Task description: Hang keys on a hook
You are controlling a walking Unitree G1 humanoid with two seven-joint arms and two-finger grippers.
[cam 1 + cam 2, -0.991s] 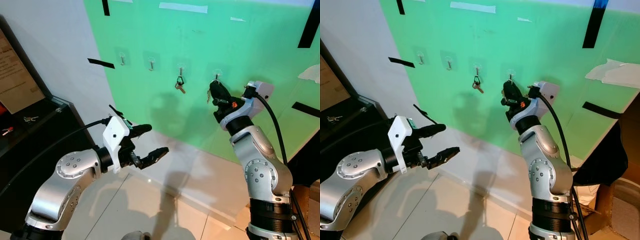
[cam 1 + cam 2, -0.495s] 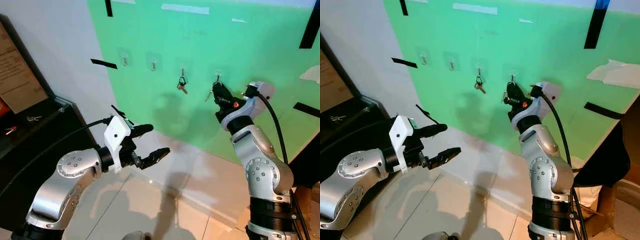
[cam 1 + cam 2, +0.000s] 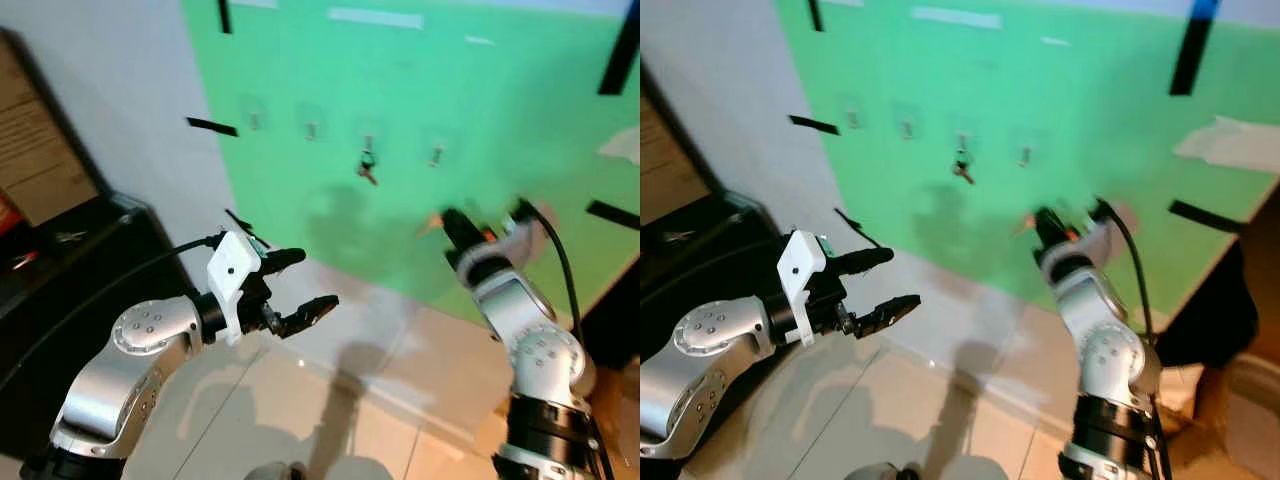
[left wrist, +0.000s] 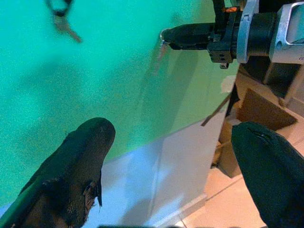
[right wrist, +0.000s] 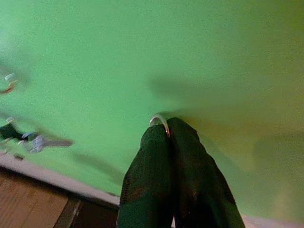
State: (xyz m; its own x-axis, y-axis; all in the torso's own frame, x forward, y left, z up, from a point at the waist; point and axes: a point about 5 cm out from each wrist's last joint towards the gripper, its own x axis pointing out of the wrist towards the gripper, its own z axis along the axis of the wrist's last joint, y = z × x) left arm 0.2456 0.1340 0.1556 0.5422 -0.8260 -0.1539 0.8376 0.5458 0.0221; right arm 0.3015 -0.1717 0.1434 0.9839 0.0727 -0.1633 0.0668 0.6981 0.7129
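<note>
Green wall [image 3: 480, 120] carries four hooks; one set of keys [image 3: 366, 170] hangs already. Left claw [image 3: 298, 290] hovers wide, empty. Right claw [image 4: 164, 35], below the bare hook [image 3: 436, 154], pinches a key ring [image 5: 160, 121]: light, stiff, dangling; grip the ring.

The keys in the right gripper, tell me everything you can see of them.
The keys are a small set on a silvery metal ring. The right gripper is shut on the ring, and the ring's curved edge shows between the fingertips. In the left wrist view a slim key hangs down from the ring, blurred, in front of the green wall. The keys are below the bare hook, not on it. Finer detail is too blurred to tell.
</note>
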